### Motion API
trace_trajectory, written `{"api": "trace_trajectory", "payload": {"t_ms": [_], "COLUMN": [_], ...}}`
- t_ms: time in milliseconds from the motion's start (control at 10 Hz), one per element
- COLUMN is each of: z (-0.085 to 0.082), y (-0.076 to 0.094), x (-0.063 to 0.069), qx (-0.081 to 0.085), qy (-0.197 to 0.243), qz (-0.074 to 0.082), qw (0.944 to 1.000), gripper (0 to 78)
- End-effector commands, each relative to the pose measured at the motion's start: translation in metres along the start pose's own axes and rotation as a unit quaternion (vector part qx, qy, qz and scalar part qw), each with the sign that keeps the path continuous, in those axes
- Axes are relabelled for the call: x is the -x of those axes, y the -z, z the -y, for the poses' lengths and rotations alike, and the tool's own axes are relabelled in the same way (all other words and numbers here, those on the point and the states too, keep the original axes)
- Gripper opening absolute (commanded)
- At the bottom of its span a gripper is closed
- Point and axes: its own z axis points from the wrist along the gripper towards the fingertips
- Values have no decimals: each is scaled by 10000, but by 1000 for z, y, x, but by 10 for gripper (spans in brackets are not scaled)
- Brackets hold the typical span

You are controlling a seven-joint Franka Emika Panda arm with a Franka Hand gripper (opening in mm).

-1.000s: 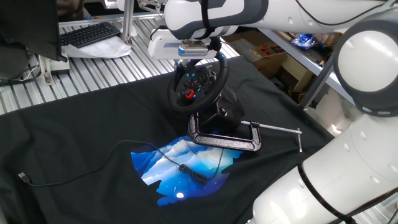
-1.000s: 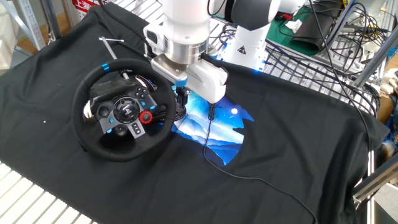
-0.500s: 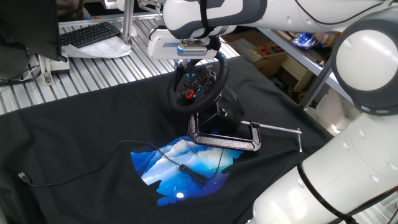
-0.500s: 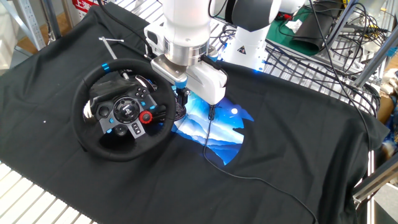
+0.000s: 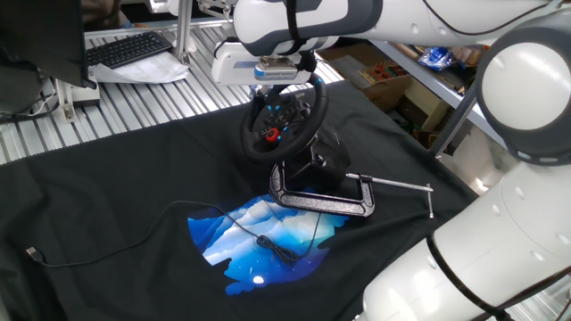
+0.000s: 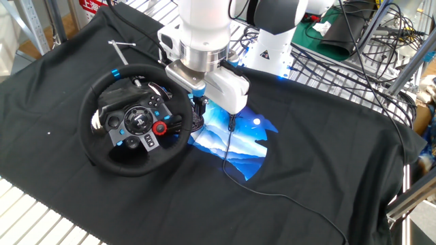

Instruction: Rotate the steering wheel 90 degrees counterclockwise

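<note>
Sitting on a black cloth (image 6: 327, 156) over the table, the steering wheel (image 6: 134, 122) is tilted up on its black base (image 5: 326, 165), rim facing the near-left corner in the other fixed view. Blue stripe mark (image 6: 116, 72) sits near the top of the rim there, red centre button (image 6: 159, 127) toward the right of the hub, blue buttons around it.

Gripper (image 6: 199, 103) hangs from the white arm (image 6: 204, 27) right at the wheel's right rim edge in the other fixed view; in one fixed view it is at the top of the rim (image 5: 284, 82). Fingers look close on the rim, but whether they actually clamp it cannot tell (wrist body and rim hide the tips in both views).

Metal C-clamp (image 5: 317, 198) lies just near of the base in one fixed view, its long screw rod (image 5: 401, 185) pointing right, with a crossbar at the end. Blue-and-white print (image 5: 259, 241) on the cloth lies near the clamp, a thin black cable (image 5: 134, 241) running across it to the left. Keyboard (image 5: 129, 49) on the far-left bench, well apart
</note>
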Motion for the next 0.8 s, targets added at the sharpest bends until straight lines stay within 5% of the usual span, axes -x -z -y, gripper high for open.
{"api": "trace_trajectory", "payload": {"t_ms": [100,800], "z": [0,17], "y": [3,7], "x": [1,5], "qx": [11,13], "qy": [-23,93], "qz": [12,28], "qw": [10000,10000], "gripper": [0,0]}}
